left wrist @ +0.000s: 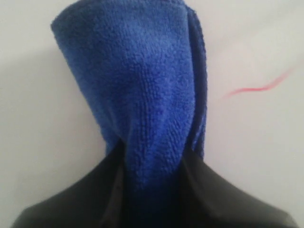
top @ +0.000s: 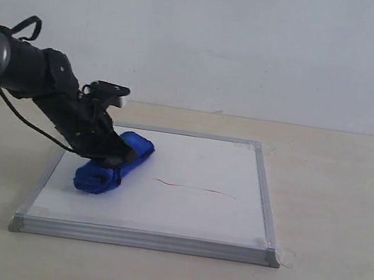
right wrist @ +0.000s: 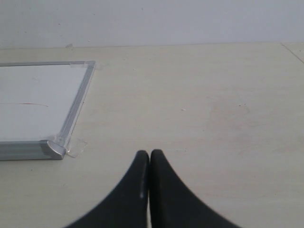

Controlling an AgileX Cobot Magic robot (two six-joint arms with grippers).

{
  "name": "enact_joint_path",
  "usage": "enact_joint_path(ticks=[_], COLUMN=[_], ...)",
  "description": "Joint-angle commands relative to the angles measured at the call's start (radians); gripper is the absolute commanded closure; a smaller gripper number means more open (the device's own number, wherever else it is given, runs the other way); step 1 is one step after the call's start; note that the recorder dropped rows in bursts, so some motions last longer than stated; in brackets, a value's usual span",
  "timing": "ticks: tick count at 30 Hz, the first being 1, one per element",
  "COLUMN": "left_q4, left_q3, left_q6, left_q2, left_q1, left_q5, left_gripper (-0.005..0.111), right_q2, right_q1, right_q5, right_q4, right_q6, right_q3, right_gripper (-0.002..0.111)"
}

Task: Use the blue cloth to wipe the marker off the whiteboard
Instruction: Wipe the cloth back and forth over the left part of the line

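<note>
On the left half of the whiteboard (top: 185,215), my left gripper (top: 118,155) is clamped on the blue cloth (top: 98,175), which rests there. The marker (top: 197,188) lies just right of it, partly wiped already, so some of the wiping remains. My right gripper (right wrist: 150,159), jaws together, sits beyond the right edge.

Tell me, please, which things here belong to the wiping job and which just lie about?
Job: blue microfibre cloth; thin red marker line; white aluminium-framed whiteboard; left pincer, shut on the cloth.
Idle: right pincer, shut over the beige table; clear tape at a board corner.
</note>
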Motion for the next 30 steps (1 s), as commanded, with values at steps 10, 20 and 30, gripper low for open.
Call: enact_joint_path(ticks=[10,20,30], left_q4=[-0.206,0.146,0.542], left_q3=[-0.009,-0.011,-0.100], left_q6=[0.234,-0.057,-0.498], left_q2=[0.042,0.046,0.051], left_q1=[-0.083,-0.121,-0.003], left_q5=[0.170,-0.068,0.127], left_gripper=[0.103,0.103,0.103], right_q2=[-0.005,-0.005,-0.005], right_q1=[-0.008,-0.008,-0.008], right_q5=[-0.003,-0.003,-0.003], right_q4=[-0.008,-0.008,-0.008], right_q6=[0.001,0.001,0.001], right_q3=[0.005,0.005,0.005], right_gripper=[0.108,0.108,0.108])
